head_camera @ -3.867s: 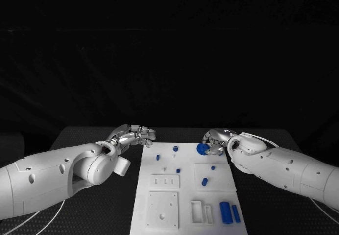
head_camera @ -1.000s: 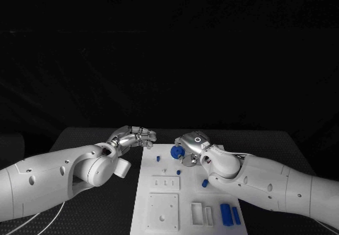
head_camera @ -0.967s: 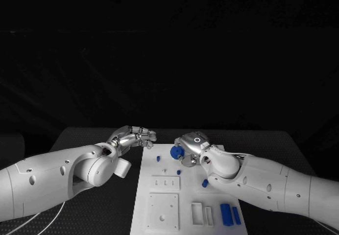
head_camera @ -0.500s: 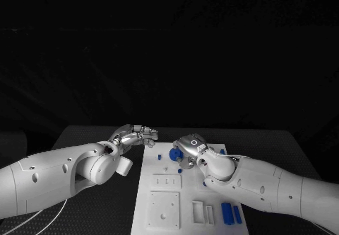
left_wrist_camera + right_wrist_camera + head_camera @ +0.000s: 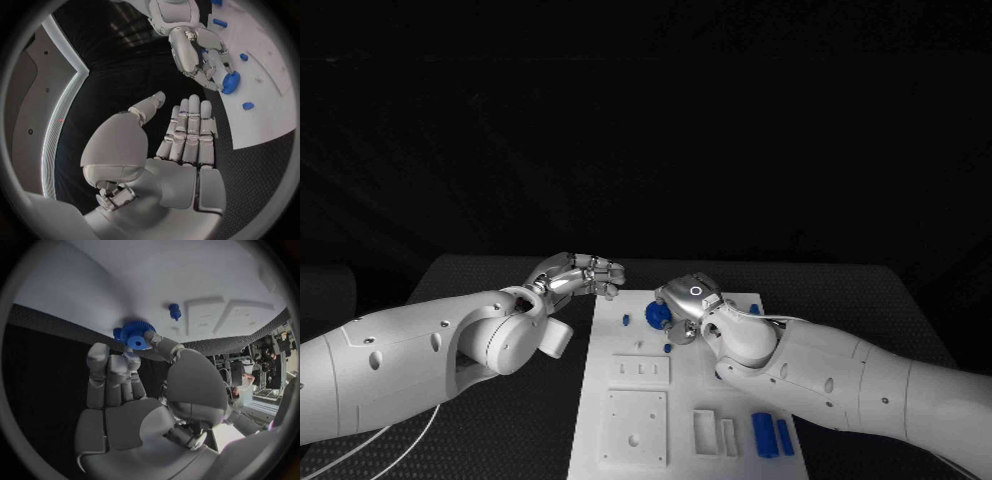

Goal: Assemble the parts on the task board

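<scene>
My right hand (image 5: pixel 689 301) pinches a blue gear (image 5: pixel 656 316) between thumb and fingers, low over the far left part of the white task board (image 5: pixel 678 395). The gear (image 5: pixel 134 335) hangs close to the board (image 5: pixel 187 270); I cannot tell whether they touch. A small blue peg (image 5: pixel 174 311) stands on the board nearby. My left hand (image 5: pixel 576 276) hovers just off the board's far left corner, holding nothing. Its fingers (image 5: pixel 187 132) lie straight and side by side, thumb apart. The left wrist view has the right hand (image 5: pixel 195 52) with the gear (image 5: pixel 230 83).
Small blue pegs (image 5: pixel 627 321) (image 5: pixel 668 348) stand on the board near the gear. Two long blue pieces (image 5: pixel 763 433) lie at the board's near right corner, beside white slots (image 5: pixel 705 431). A square plate (image 5: pixel 633 426) sits at the near left. Black table (image 5: pixel 488 275) surrounds the board.
The right hand has carried the gear from the board's far right across to its far left. The left hand's fingers have not moved.
</scene>
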